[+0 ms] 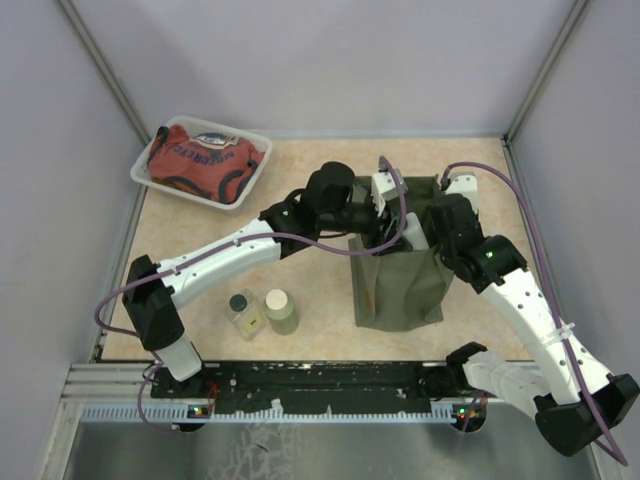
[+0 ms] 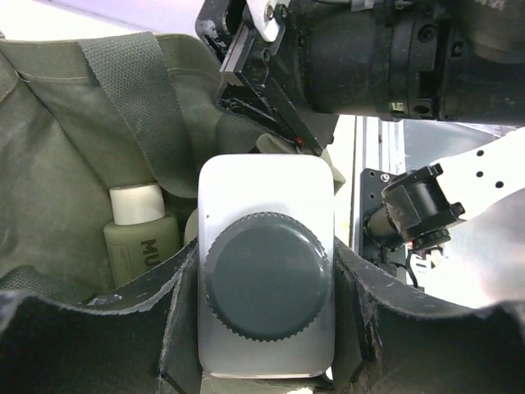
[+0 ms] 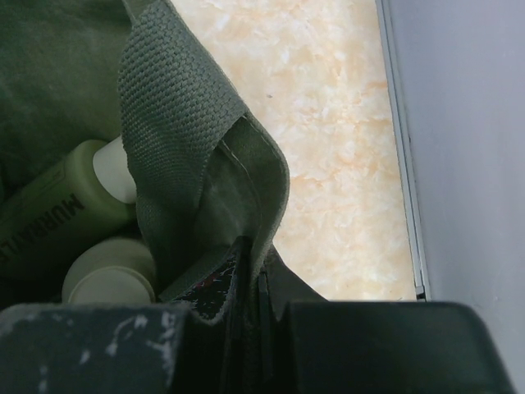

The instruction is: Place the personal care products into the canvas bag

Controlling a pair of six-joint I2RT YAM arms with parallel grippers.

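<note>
The olive canvas bag [image 1: 400, 285] stands right of centre. My left gripper [image 1: 408, 232] hangs over its mouth, shut on a white bottle with a dark cap [image 2: 267, 283], which sits squarely between both fingers [image 2: 123, 328]. My right gripper [image 1: 440, 215] is shut on the bag's right rim [image 3: 246, 205], pinching the fabric beside the strap. Inside the bag lie an olive bottle lettered MURRAYLE [image 3: 57, 205] with a cream cap, also showing in the left wrist view [image 2: 143, 242], and a cream-beige bottle [image 3: 111, 267]. On the table stand a clear dark-capped bottle [image 1: 242, 305] and an olive cream-capped bottle [image 1: 281, 310].
A clear plastic tray [image 1: 143, 170] with a red printed cloth bundle [image 1: 205, 160] sits at the back left. Grey walls close in the table on three sides. The right arm's wrist [image 2: 369, 57] hangs close above the bag mouth.
</note>
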